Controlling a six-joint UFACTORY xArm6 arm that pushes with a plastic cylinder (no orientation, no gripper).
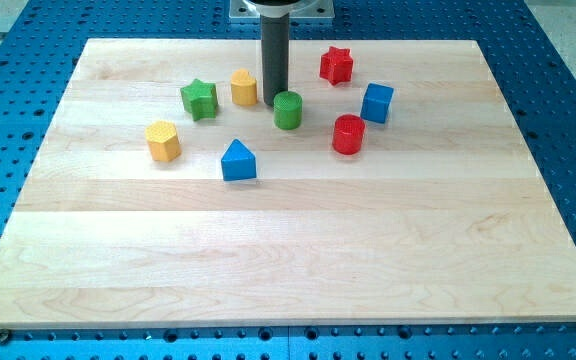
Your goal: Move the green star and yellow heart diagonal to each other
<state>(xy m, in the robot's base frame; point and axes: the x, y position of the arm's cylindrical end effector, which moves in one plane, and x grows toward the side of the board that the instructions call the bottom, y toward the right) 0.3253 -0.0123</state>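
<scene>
The green star point(199, 99) lies on the wooden board point(288, 250) at the view's upper left of centre. The yellow heart point(244, 87) sits just to its right and slightly higher, a small gap apart. My tip point(274, 104) stands right of the yellow heart, close to its right edge. It is at the upper left of a green cylinder point(288, 110). I cannot tell whether the tip touches either block.
A yellow hexagon point(164, 141) lies lower left of the star. A blue triangle point(238, 160) lies below the heart. A red star point(336, 65), a blue cube point(376, 103) and a red cylinder point(348, 134) lie right of the tip.
</scene>
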